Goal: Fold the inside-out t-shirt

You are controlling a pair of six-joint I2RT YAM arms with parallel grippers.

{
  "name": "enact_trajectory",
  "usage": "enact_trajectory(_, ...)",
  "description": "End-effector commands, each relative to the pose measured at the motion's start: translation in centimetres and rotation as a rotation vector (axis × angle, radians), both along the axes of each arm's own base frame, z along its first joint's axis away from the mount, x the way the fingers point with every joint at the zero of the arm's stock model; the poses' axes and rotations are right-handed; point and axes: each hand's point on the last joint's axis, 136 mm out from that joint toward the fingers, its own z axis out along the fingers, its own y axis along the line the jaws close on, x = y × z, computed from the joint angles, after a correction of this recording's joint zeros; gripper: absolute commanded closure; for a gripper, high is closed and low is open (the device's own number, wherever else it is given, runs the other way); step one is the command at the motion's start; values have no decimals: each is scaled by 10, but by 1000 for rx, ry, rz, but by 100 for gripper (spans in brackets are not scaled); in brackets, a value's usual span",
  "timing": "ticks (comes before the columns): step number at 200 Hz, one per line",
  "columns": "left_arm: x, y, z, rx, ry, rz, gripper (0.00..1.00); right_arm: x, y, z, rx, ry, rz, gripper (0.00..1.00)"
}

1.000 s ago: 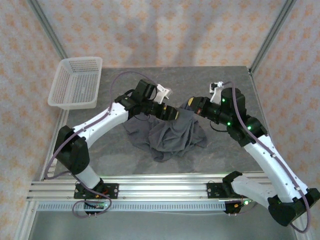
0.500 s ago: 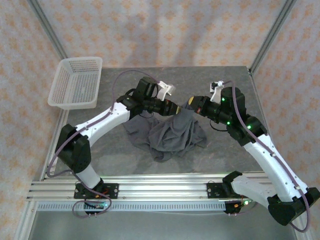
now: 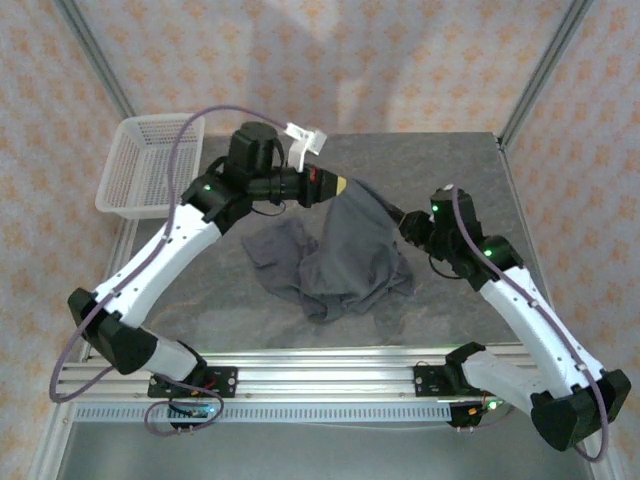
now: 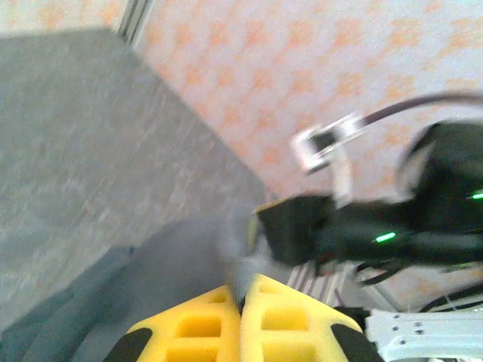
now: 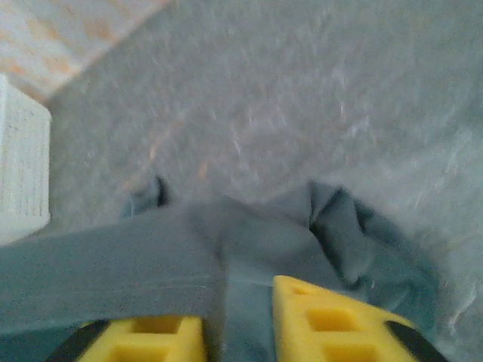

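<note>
The inside-out t-shirt (image 3: pixel 345 265) is being kept at the centre of the top view, bunched and crumpled on the grey table (image 3: pixel 460 180). Just above centre, its upper edge is being pinched and held up by the left gripper (image 3: pixel 343 186). At the bottom of the left wrist view, that gripper's yellow fingers (image 4: pixel 287 324) are being pressed together on the cloth. Right of centre, the right gripper (image 3: pixel 404 222) is being held against the shirt's right side. In the right wrist view its fingers (image 5: pixel 324 317) are being kept apart, with grey fabric lying across the gap. A white basket (image 3: pixel 150 165) is being left at the upper left.
</note>
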Motion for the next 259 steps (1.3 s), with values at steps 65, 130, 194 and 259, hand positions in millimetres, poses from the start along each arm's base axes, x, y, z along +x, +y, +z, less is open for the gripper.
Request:
enact_trajectory(65, -25, -27, -16, 75, 68, -110, 100, -74, 41, 124, -430, -874, 842, 8)
enact_trajectory(130, -63, -44, -7, 79, 33, -311, 100, -63, 106, 140, -327, -867, 1365, 3)
enact_trajectory(194, -61, -45, 1, 90, -20, -279, 100, -67, 119, 138, -219, -864, 1449, 68)
enact_trajectory(259, -58, -15, 26, 69, -149, -111, 45, -39, 103, 167, -226, -909, 1073, 100)
